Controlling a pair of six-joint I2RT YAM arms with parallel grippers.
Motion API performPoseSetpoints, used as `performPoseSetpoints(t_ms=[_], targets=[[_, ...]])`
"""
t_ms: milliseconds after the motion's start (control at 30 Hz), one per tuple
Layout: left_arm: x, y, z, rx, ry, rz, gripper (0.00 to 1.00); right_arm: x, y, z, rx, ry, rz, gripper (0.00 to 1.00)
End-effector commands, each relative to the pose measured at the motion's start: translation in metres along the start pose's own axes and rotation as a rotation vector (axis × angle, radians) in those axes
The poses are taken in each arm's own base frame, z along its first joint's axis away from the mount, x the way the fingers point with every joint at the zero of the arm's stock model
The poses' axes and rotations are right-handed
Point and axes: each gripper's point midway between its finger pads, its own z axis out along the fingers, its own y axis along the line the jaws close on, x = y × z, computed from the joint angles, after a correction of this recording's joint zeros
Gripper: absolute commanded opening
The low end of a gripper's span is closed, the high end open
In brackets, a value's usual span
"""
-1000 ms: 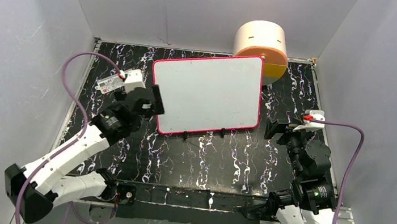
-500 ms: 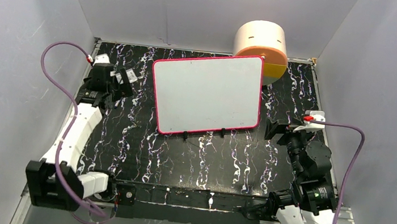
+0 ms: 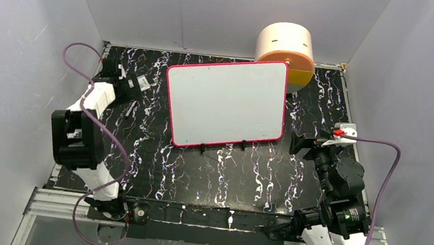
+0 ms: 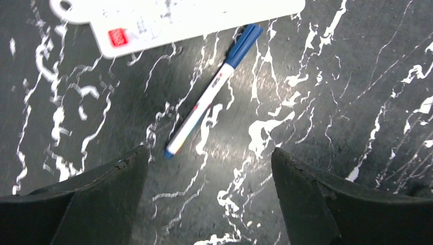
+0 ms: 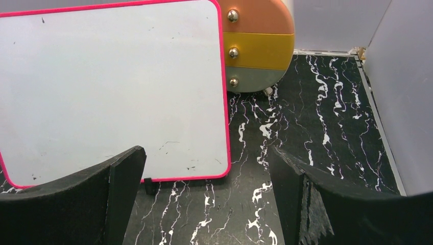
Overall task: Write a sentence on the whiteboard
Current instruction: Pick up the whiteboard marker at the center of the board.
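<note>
The whiteboard [image 3: 223,101] is a white board in a pink-red frame in the middle of the black marbled table; it also fills the upper left of the right wrist view [image 5: 112,87]. No sentence shows on it, only a few small dark specks. A marker [image 4: 209,94] with a white barrel and blue cap lies flat on the table, just ahead of my open left gripper [image 4: 208,149] and apart from its fingers. That gripper [image 3: 139,82] hovers at the far left, left of the board. My right gripper [image 3: 297,142] is open and empty off the board's near right corner [image 5: 206,150].
A cream drum with orange, yellow and grey bands [image 3: 286,48] stands behind the board's far right corner [image 5: 258,46]. A white packet with a red label [image 4: 168,20] lies just beyond the marker. Small black clips [image 3: 202,148] sit at the board's near edge. Grey walls enclose the table.
My left arm has swung away from the board's left edge to the far left of the table, its elbow folding up. The right arm and the board have barely moved.
</note>
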Motion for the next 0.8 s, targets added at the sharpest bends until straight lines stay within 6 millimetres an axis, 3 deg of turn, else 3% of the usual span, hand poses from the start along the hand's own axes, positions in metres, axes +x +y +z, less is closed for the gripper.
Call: performPoseSetpoints(t_ms=[0, 200, 567, 767], targets=[[-0.023, -0.007, 0.013, 0.029, 0.011, 0.118, 0.83, -0.017, 0.007, 0.000, -0.039, -0.073, -0.016, 0.99], [-0.020, -0.005, 0.037, 0.012, 0.067, 0.163, 0.74, -0.016, 0.009, 0.002, -0.048, -0.070, -0.018, 0.99], [-0.012, -0.017, 0.063, 0.074, 0.162, 0.186, 0.39, -0.014, 0.008, 0.004, -0.043, -0.063, -0.025, 0.99], [-0.002, -0.021, 0.074, 0.092, 0.213, 0.195, 0.33, -0.013, 0.007, 0.006, -0.039, -0.056, -0.028, 0.99]])
